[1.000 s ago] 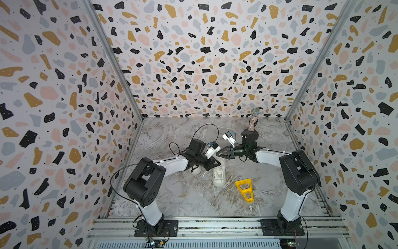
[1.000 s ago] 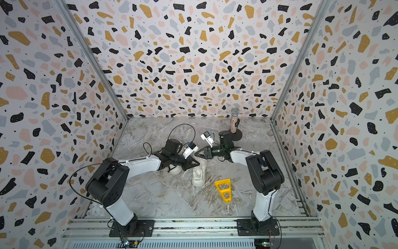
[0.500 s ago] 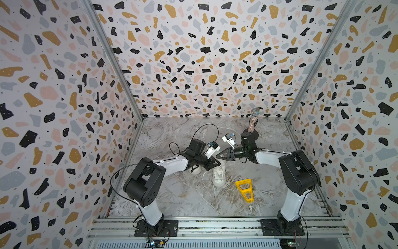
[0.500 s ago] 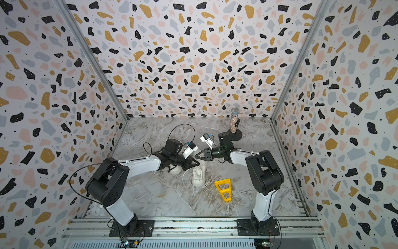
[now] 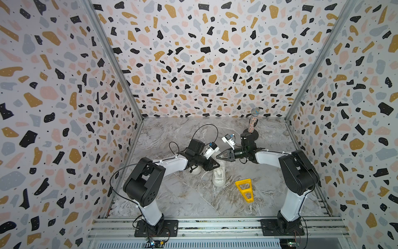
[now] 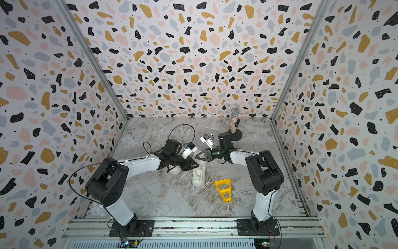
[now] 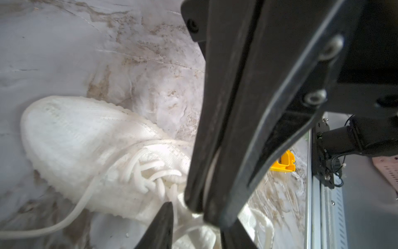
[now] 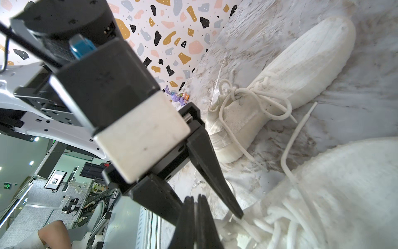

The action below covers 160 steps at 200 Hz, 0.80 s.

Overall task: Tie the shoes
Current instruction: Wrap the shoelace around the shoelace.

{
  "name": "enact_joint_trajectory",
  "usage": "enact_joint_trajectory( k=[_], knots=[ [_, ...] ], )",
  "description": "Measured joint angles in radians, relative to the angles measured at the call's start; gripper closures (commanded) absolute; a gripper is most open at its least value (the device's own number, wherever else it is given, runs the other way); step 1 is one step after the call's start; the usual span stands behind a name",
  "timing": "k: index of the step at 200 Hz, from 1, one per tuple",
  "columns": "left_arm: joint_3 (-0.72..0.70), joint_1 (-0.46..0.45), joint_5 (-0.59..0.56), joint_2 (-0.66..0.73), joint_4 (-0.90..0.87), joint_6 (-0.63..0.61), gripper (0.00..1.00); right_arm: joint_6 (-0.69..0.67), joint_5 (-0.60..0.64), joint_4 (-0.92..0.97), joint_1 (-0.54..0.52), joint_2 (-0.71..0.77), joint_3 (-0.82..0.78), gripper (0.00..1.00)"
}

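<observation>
Centre of the table [image 5: 183,200]: right gripper [image 5: 218,158] has its jaws pressed together, tip just above the laces [image 7: 148,172] of the right-hand shoe [image 5: 218,175]. Whether a lace is pinched, cannot tell. Beside it, tips nearly meeting, the left gripper [image 5: 216,166] is spread partway, clamping nothing I can see. Both forearms reach inward, low. Just left, partly under the left arm, sits the second shoe [image 5: 196,170], its bow tied. Nearer and right lies a yellow frame [image 5: 244,189].
</observation>
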<state>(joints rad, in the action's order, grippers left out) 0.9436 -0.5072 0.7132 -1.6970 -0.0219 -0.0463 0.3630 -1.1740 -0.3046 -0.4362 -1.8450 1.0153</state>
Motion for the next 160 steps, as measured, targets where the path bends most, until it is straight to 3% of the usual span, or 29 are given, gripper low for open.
enact_joint_trajectory(
  k=[36,62,107,160],
  knots=[
    [0.01,0.066,0.012,0.071,-0.117,-0.076,0.52,-0.005,0.0,0.006,0.0,0.0,0.002,1.0],
    [0.109,0.115,0.0,0.057,-0.275,-0.184,0.54,-0.009,0.0,0.006,0.003,0.0,0.004,1.0],
    [0.378,0.13,-0.043,-0.1,-0.497,-0.385,0.54,-0.022,0.005,0.017,0.005,0.0,0.005,1.0],
    [0.54,0.129,-0.043,-0.315,-0.645,-0.446,0.53,-0.032,0.012,0.029,0.005,0.0,0.006,1.0]
  ],
)
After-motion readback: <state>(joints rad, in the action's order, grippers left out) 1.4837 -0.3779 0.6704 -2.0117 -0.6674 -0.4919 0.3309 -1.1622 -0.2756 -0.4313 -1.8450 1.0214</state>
